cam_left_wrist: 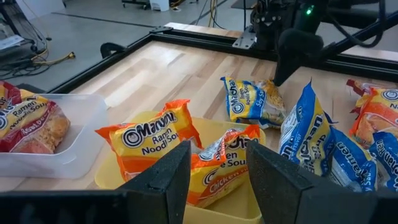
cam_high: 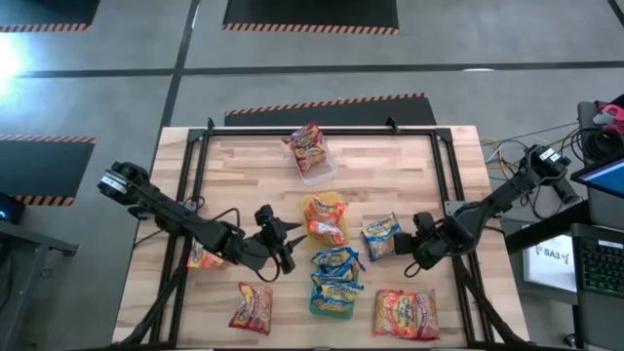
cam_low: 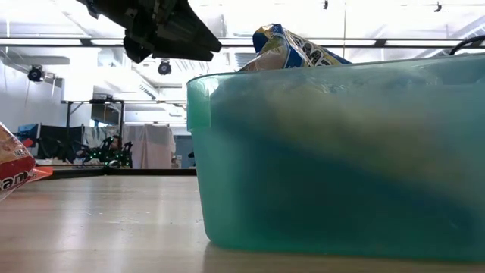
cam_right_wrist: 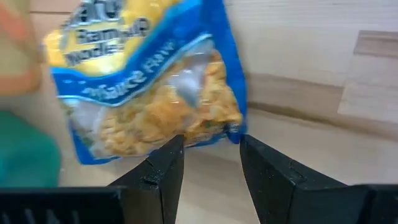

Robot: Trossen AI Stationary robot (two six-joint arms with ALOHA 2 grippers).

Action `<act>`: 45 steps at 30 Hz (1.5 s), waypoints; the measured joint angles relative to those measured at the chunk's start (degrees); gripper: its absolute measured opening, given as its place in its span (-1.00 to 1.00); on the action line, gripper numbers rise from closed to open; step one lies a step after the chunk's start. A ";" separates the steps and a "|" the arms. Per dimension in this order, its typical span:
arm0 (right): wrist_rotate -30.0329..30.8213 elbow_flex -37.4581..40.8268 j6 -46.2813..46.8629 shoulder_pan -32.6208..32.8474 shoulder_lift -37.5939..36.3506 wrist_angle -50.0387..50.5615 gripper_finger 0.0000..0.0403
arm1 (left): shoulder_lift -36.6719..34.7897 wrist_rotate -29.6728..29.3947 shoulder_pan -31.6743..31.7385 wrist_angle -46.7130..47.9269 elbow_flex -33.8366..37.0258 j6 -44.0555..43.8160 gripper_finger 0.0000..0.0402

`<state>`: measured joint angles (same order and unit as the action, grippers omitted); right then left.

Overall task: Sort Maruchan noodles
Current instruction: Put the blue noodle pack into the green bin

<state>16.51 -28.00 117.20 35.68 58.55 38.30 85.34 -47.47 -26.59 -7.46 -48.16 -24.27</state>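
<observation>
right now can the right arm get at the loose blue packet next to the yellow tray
Probably yes: the right gripper sits open right at the blue packet lying on the table, with nothing between them.

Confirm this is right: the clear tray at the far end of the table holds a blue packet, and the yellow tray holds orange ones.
Not quite. The clear tray holds a red packet, not a blue one; the high view shows it. The yellow tray does hold orange packets.
</observation>
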 joint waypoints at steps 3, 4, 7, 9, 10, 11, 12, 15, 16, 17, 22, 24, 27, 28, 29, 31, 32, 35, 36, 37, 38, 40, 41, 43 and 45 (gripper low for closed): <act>0.06 1.94 -0.02 -0.09 0.10 -1.84 -0.28 | 0.00 -0.02 0.00 0.00 0.00 0.00 -0.31; 0.35 2.69 -0.03 -0.27 0.10 -3.04 -0.28 | 0.00 0.00 0.01 0.04 0.00 0.08 -0.31; 2.88 5.20 -1.20 -1.26 0.08 -7.62 -0.28 | 0.00 -0.02 0.07 0.00 0.00 0.83 -0.31; 4.72 6.65 -2.58 -2.15 0.05 -10.68 -0.28 | 0.00 -0.02 0.09 0.02 0.00 1.05 -0.31; 5.50 7.43 -2.99 -2.66 0.05 -12.21 -0.28 | 0.00 -0.04 0.11 0.02 0.00 1.09 -0.31; 6.08 8.29 -3.63 -3.14 0.05 -13.83 -0.28 | 0.00 -0.04 0.14 0.02 0.00 1.09 -0.31; 6.50 9.10 -4.22 -3.71 0.05 -15.39 -0.28 | 0.00 -0.04 0.17 0.02 -0.01 1.11 -0.31; 7.80 10.89 -5.60 -5.03 0.01 -19.33 -0.28 | 0.00 -0.07 0.37 0.00 0.00 1.31 -0.31; 8.40 11.41 -6.12 -5.39 0.01 -20.54 -0.28 | 0.00 -0.08 0.46 0.02 0.00 1.31 -0.31; 9.12 11.85 -7.05 -5.61 0.01 -21.65 -0.28 | 0.00 -0.08 0.54 0.02 0.00 1.31 -0.31; 15.23 13.20 -10.92 -6.05 0.12 -25.54 -0.28 | 0.00 -0.12 0.61 0.02 0.00 1.31 -0.31; 16.61 13.29 -11.44 -6.06 0.12 -25.79 -0.28 | 0.00 -0.13 0.61 0.02 0.00 1.31 -0.31; 16.91 13.71 -11.51 -6.59 0.33 -25.77 -0.28 | 0.00 -0.15 0.61 0.02 0.00 1.31 -0.31; 17.08 13.80 -11.52 -6.74 0.55 -25.81 -0.28 | 0.00 -0.15 0.61 0.02 0.00 1.31 -0.31; 17.38 13.90 -11.49 -6.88 0.77 -25.83 -0.28 | 0.00 -0.15 0.61 0.02 0.00 1.31 -0.31; 18.25 14.04 -11.87 -7.24 1.52 -26.76 -0.28 | 0.00 -0.17 0.61 0.00 0.00 1.31 -0.31; 18.47 14.04 -12.59 -7.52 1.82 -27.55 -0.28 | 0.00 -0.16 0.61 0.02 0.00 1.31 -0.31; 18.81 14.04 -15.05 -8.40 3.00 -30.39 -0.28 | 0.00 -0.17 0.61 0.02 0.00 1.31 -0.31; 19.13 14.04 -15.84 -8.67 3.48 -31.34 -0.28 | 0.00 -0.15 0.61 0.02 0.00 1.31 -0.31; 19.41 14.04 -16.43 -8.90 3.96 -32.24 -0.28 | 0.00 -0.17 0.61 0.02 0.00 1.31 -0.31; 19.60 14.04 -17.20 -9.16 4.46 -33.14 -0.28 | 0.00 -0.17 0.61 0.02 0.00 1.31 -0.31; 19.66 14.04 -18.40 -9.67 5.51 -34.62 -0.28 | 0.00 -0.17 0.61 0.02 0.00 1.31 -0.31; 19.72 14.04 -19.08 -9.86 6.01 -35.25 -0.28 | 0.00 -0.17 0.61 0.02 0.00 1.31 -0.31; 20.14 14.04 -19.89 -9.98 7.21 -36.96 -0.28 | 0.00 -0.17 0.61 0.02 0.00 1.31 -0.31; 21.08 14.04 -21.00 -10.03 8.44 -39.04 -0.28 | 0.00 -0.17 0.61 0.02 0.00 1.31 -0.31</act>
<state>37.59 -13.96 96.20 25.65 66.99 -0.73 85.34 -47.64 -25.98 -7.44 -48.16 -22.96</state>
